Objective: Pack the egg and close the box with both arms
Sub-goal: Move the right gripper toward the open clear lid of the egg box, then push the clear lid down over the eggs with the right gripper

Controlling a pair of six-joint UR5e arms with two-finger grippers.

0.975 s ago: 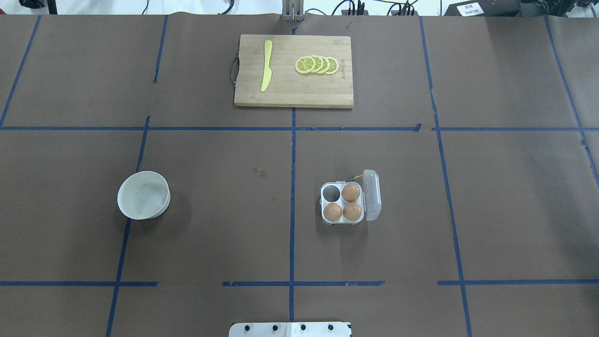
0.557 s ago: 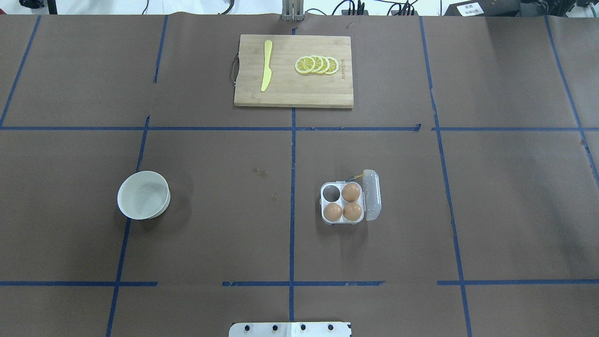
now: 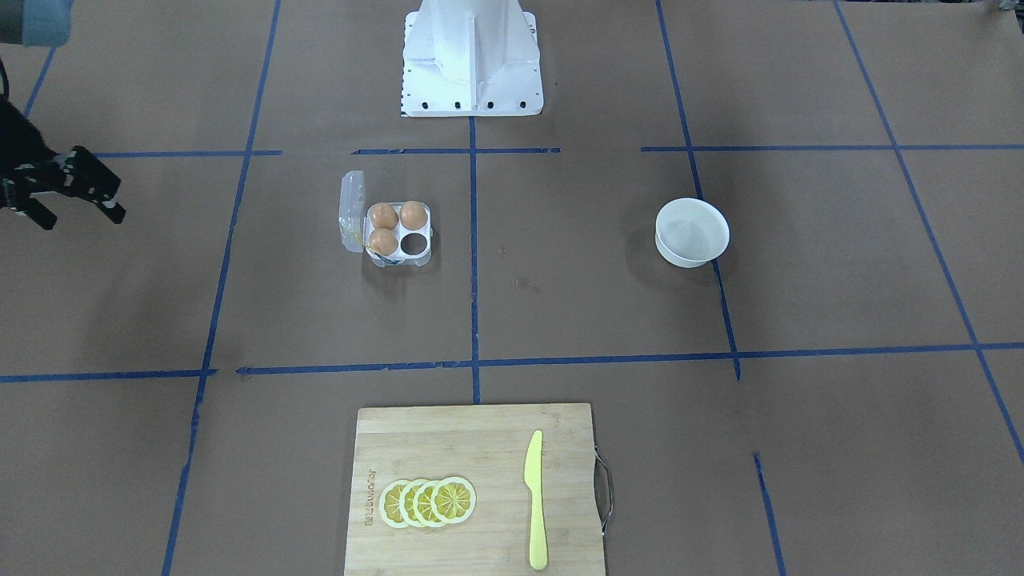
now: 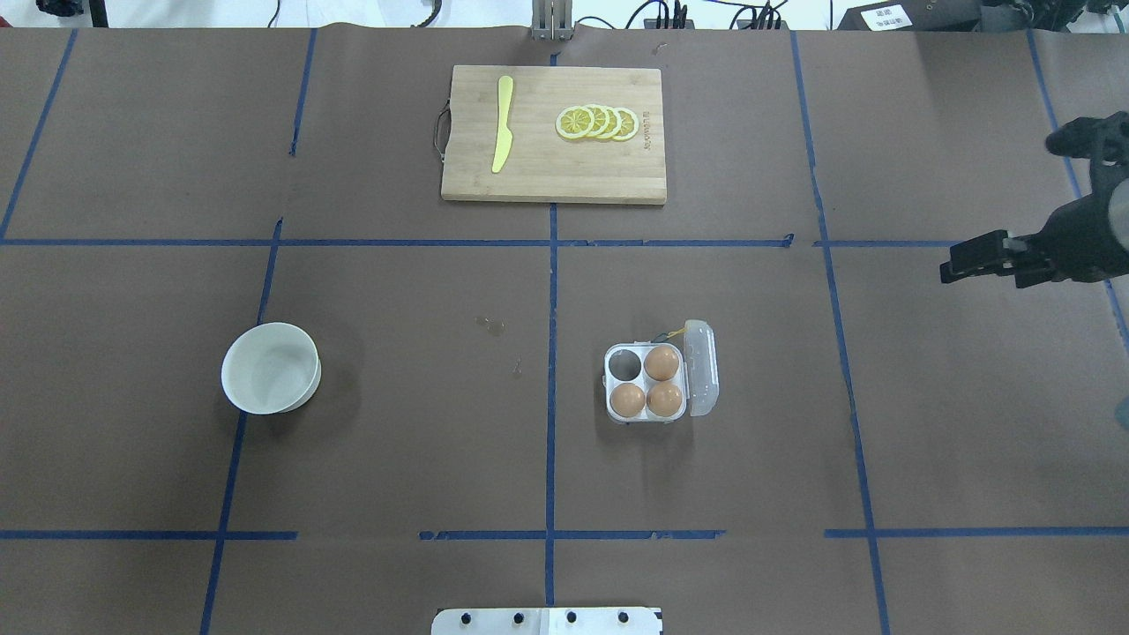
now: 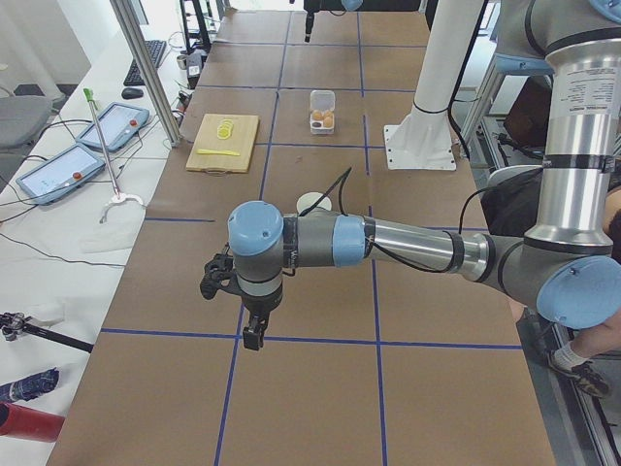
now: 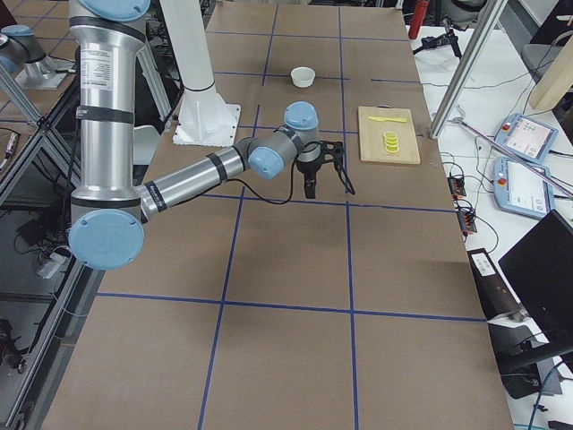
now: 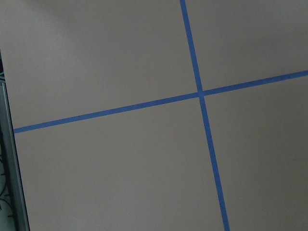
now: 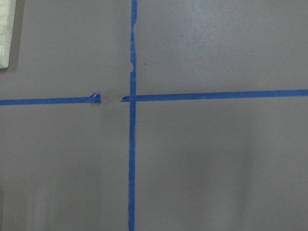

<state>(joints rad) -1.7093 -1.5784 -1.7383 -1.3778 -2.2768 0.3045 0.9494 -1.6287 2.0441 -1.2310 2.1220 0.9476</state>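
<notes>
Overhead exterior: right gripper (image 4: 1001,205) spread wide, well apart from the clear egg carton (image 4: 609,388), lid (image 4: 702,369) open (presumably for filling); three brown eggs (image 4: 661,362) seated, one cell (image 4: 625,362) empty. Left gripper (image 5: 233,311): cannot tell.

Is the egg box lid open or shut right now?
Open. The clear lid is folded out beside the box, leaving three eggs and one empty cell uncovered.

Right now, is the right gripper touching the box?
Apart. The front-facing view shows the right gripper far off to the side, a wide gap from the box.
</notes>
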